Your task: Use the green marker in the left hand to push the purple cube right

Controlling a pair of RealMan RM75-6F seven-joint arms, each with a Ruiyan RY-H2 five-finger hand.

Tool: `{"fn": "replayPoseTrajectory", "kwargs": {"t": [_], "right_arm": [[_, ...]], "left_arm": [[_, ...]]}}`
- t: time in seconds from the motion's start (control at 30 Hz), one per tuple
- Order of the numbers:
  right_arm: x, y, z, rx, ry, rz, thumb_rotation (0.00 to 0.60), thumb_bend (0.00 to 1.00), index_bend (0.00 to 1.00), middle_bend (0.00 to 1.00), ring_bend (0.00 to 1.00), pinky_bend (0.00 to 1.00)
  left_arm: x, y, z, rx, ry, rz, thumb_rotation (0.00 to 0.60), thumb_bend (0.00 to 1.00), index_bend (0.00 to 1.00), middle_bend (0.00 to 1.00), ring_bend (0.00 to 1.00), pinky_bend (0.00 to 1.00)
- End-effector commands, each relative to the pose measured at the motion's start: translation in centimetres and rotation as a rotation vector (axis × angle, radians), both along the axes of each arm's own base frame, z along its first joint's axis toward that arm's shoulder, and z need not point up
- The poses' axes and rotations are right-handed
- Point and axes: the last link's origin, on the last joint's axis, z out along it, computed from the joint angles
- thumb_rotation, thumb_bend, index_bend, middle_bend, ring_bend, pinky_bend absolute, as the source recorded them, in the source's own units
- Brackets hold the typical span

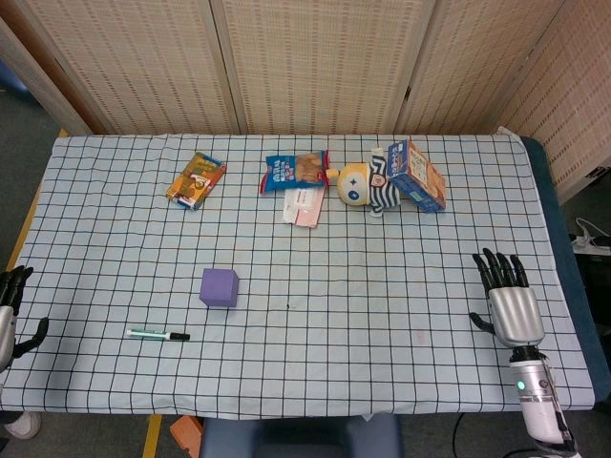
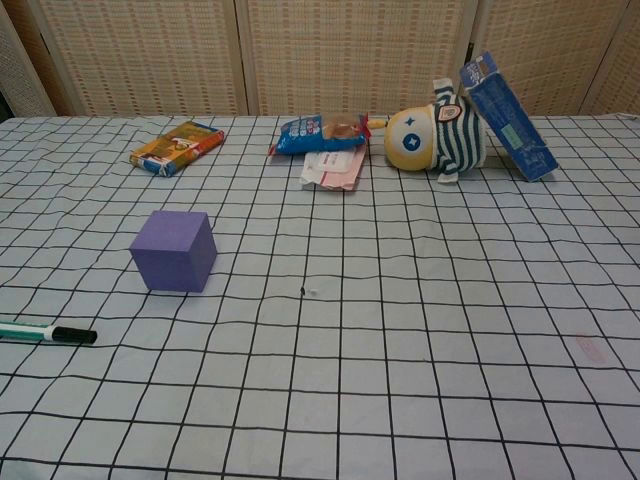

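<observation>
The purple cube (image 1: 220, 287) (image 2: 174, 250) sits on the checked cloth, left of centre. The green marker (image 1: 157, 334) (image 2: 45, 332) lies flat on the cloth in front of and to the left of the cube, black cap pointing right. My left hand (image 1: 11, 315) shows at the far left edge of the head view, fingers apart, holding nothing, well left of the marker. My right hand (image 1: 509, 294) hovers near the table's right front, fingers spread and empty. Neither hand appears in the chest view.
Along the back stand an orange snack pack (image 1: 196, 179), a blue snack bag (image 1: 294, 172), a white packet (image 1: 302, 204), a striped plush toy (image 1: 368, 183) and a blue box (image 1: 418, 176). A woven screen (image 1: 315, 57) stands behind the table (image 1: 401, 315).
</observation>
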Motion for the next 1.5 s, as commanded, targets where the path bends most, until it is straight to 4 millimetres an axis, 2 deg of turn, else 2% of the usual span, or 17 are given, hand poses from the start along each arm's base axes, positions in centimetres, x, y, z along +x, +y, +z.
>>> {"fn": "replayPoseTrajectory", "kwargs": {"t": [0.03,0.23,0.27,0.33,0.4,0.5,0.63,0.97,1.17,1.33,1.5], "right_arm": [[0.0,0.1,0.0,0.001,-0.002,0.001,0.6,0.05,0.0,0.0,0.0,0.0],[0.1,0.3,0.4,-0.011,-0.01,0.004,0.6,0.05,0.0,0.0,0.0,0.0],[0.1,0.3,0.4,-0.012,-0.01,0.006,0.6,0.05,0.0,0.0,0.0,0.0],[0.1,0.4,0.4,-0.009,-0.007,0.008,0.6,0.05,0.0,0.0,0.0,0.0],[0.1,0.4,0.2,-0.002,-0.006,0.006,0.6,0.05,0.0,0.0,0.0,0.0],[0.3,0.5,0.1,0.006,-0.012,0.014,0.6,0.05,0.0,0.0,0.0,0.0],[0.7,0.8,0.1,0.011,-0.026,0.031,0.6,0.05,0.0,0.0,0.0,0.0],[1.1,1.4,0.5,0.02,-0.046,0.059,0.6,0.05,0.0,0.0,0.0,0.0],[1.3,1.7,0.8,0.019,-0.053,0.061,0.6,0.05,0.0,0.0,0.0,0.0],[1.3,1.9,0.9,0.025,-0.05,0.06,0.6,0.05,0.0,0.0,0.0,0.0],[1.4,1.9,1.0,0.026,-0.052,0.061,0.6,0.05,0.0,0.0,0.0,0.0]], "left_arm": [[0.1,0.0,-0.2,-0.008,0.004,-0.003,0.6,0.4,0.01,0.01,0.0,0.18],[0.7,0.2,-1.3,-0.04,0.032,-0.037,0.6,0.41,0.01,0.02,0.02,0.19],[0.8,0.3,-1.6,-0.046,0.048,-0.047,0.6,0.41,0.03,0.04,0.07,0.25],[1.0,0.4,-2.8,-0.081,0.103,-0.074,0.6,0.41,0.08,0.14,0.26,0.49],[1.4,0.5,-4.4,-0.139,0.131,-0.108,0.6,0.41,0.18,0.29,0.5,0.75],[1.9,0.9,-6.4,-0.188,0.19,-0.154,0.6,0.41,0.3,0.44,0.67,0.88],[2.6,1.4,-8.9,-0.212,0.289,-0.192,0.6,0.41,0.36,0.51,0.74,0.92],[3.4,1.4,-13.2,-0.274,0.366,-0.208,0.6,0.41,0.4,0.47,0.75,0.93],[3.3,1.3,-14.6,-0.304,0.411,-0.216,0.6,0.41,0.4,0.44,0.75,0.93],[3.4,1.1,-15.5,-0.339,0.431,-0.213,0.6,0.41,0.36,0.38,0.76,0.93],[3.2,1.2,-16.2,-0.352,0.474,-0.217,0.6,0.42,0.38,0.38,0.76,0.93]]}}
